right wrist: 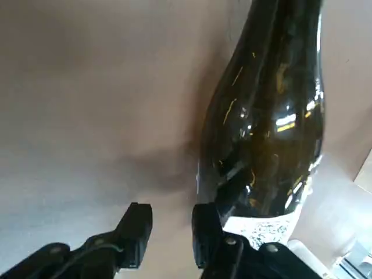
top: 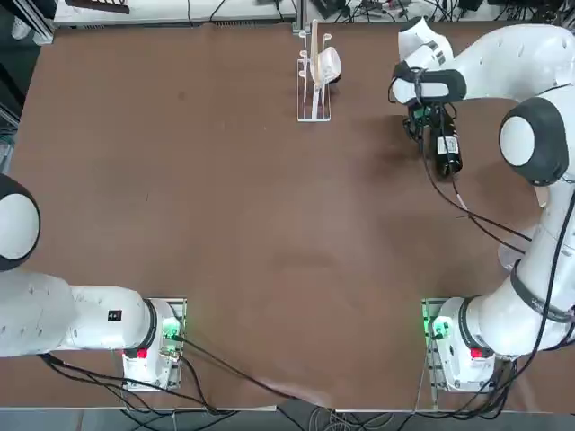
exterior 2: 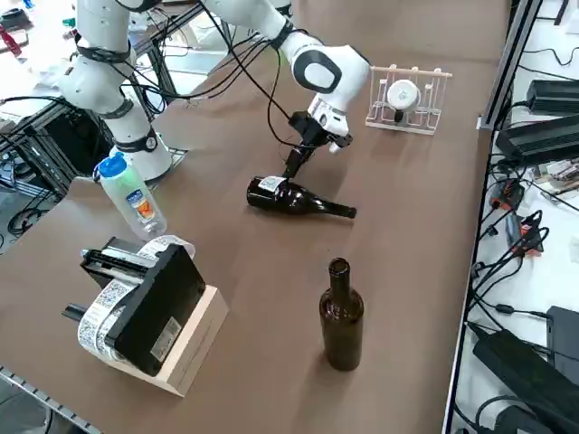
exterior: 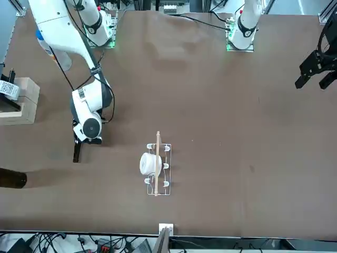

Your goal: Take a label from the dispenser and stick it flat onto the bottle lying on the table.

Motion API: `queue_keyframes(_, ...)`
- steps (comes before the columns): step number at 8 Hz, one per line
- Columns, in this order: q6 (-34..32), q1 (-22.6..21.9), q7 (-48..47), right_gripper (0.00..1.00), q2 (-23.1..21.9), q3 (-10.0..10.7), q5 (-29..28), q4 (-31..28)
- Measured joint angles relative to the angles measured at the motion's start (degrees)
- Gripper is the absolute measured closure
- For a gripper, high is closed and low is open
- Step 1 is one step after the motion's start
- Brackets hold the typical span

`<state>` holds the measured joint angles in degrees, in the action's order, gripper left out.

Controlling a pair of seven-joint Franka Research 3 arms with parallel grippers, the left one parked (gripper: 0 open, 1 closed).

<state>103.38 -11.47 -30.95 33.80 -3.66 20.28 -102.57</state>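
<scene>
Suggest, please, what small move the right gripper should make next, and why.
Probably lift the right gripper clear of the lying bottle: the label is already on the bottle's body, and the open fingers hold nothing.

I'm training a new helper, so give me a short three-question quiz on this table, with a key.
1. True or false: a white printed label is on the dark glass bottle lying on the table.
2. Which one has a blue cap?
a) the standing brown glass bottle
b) the clear plastic bottle
c) the lying bottle
3. Is the right claw open or shut, and where is it?

Key: 1 true; 2 b; 3 open, close by the labelled end of the lying bottle.
</scene>
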Motion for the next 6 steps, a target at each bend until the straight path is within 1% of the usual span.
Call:
queue_keyframes(3,0.61,-0.23,-2.60,0.54,-0.01,-0.20,0.00,1.15)
queue_keyframes(6,2.39,-0.78,-5.33,0.54,-0.01,-0.39,-2.48,2.25)
